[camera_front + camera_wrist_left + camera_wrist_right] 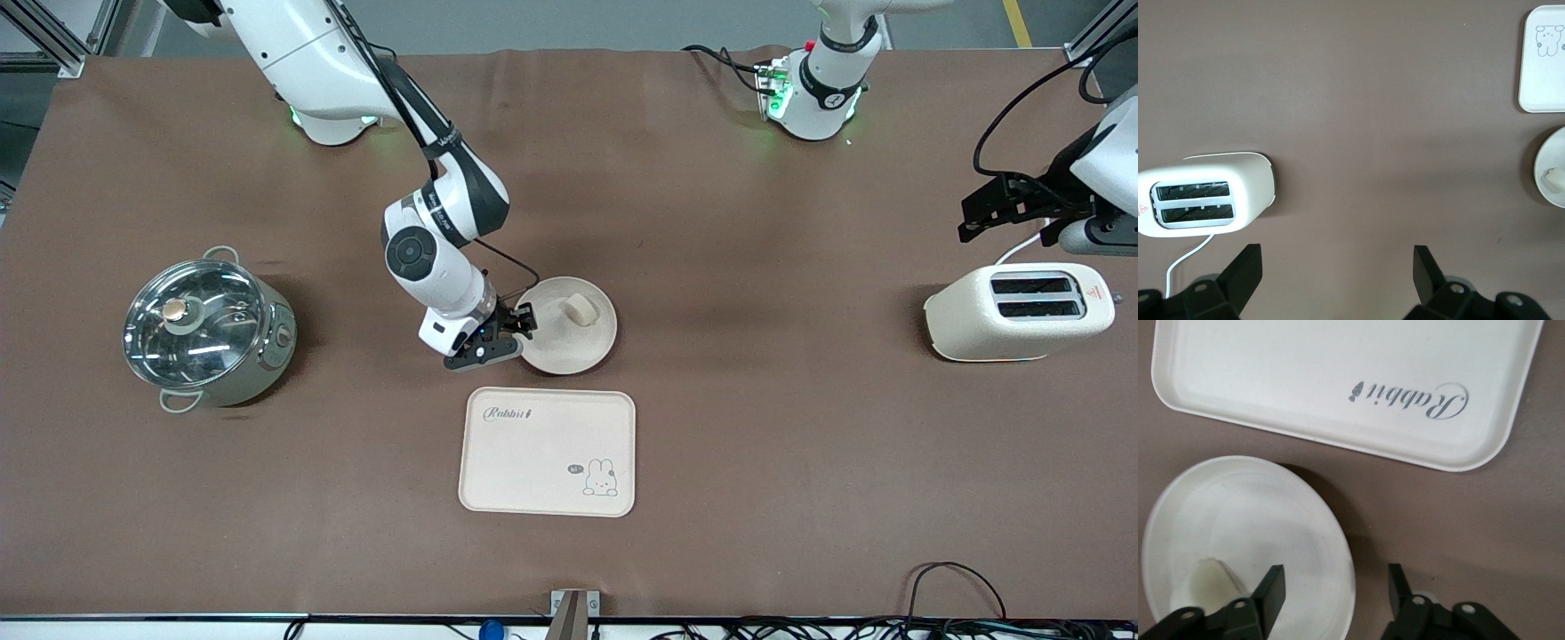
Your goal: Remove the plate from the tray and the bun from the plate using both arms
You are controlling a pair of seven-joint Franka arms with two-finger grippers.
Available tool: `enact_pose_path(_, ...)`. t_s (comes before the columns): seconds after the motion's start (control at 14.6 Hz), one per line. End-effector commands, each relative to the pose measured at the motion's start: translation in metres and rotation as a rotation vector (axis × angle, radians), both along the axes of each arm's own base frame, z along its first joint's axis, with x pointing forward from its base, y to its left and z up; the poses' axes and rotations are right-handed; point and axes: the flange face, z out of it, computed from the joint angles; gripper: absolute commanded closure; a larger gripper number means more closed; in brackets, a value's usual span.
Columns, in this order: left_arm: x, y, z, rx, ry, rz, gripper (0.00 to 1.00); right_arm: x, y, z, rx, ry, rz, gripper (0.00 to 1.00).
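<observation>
Straddling the rim of the round cream-white plate (569,338) on the bench, farther than the cream rounded-rectangle tray (548,452), right pincer (1335,590) parted; left pincer (1337,272) waiting wide near the toaster (1019,311); small pale bun (579,310) on the plate, likely soft, suiting a gentle side pinch.

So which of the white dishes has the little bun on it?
The round plate, sitting on the brown table by the right gripper. The bun lies on it. The rectangular tray, with its bunny drawing, holds nothing.
</observation>
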Motion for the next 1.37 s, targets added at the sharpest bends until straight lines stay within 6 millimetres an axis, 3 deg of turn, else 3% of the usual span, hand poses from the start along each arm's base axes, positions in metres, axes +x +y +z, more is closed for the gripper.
enact_pose_path(0.0, -0.004, -0.007, -0.001, -0.023, 0.032, -0.019, 0.00, 0.028, -0.035, 0.087, 0.016, 0.037, -0.012, 0.00)
enact_pose_path(0.14, -0.009, -0.033, -0.005, -0.040, 0.060, -0.025, 0.00, 0.048, -0.075, 0.140, 0.017, 0.055, -0.047, 0.00)
enact_pose_path(0.21, -0.005, -0.040, -0.022, -0.067, 0.080, 0.024, 0.00, 0.055, -0.094, 0.162, 0.005, 0.046, -0.057, 0.00)
enact_pose_path(0.27, 0.004, -0.059, -0.041, -0.141, 0.080, 0.089, 0.00, 0.058, -0.111, 0.180, -0.030, 0.026, -0.054, 0.00)
enact_pose_path(0.48, 0.012, -0.171, -0.083, -0.176, 0.080, 0.221, 0.00, 0.052, -0.168, 0.238, -0.162, -0.009, -0.054, 0.00)
enact_pose_path(0.62, 0.006, -0.253, -0.119, -0.155, 0.044, 0.275, 0.00, 0.043, -0.219, 0.271, -0.182, 0.048, -0.114, 0.00)
enact_pose_path(0.82, -0.019, -0.363, -0.185, -0.116, -0.046, 0.284, 0.00, 0.031, -0.281, 0.307, -0.191, 0.079, -0.116, 0.00)
enact_pose_path(0.96, -0.039, -0.421, -0.241, -0.116, -0.072, 0.318, 0.00, 0.028, -0.324, 0.332, -0.184, 0.072, -0.132, 0.00)
enact_pose_path(1.1, -0.057, -0.460, -0.302, -0.106, -0.115, 0.336, 0.00, 0.023, -0.354, 0.364, -0.186, 0.034, -0.144, 0.00)
enact_pose_path(1.3, -0.073, -0.479, -0.368, -0.071, -0.149, 0.325, 0.00, 0.018, -0.382, 0.399, -0.183, 0.000, -0.153, 0.00)
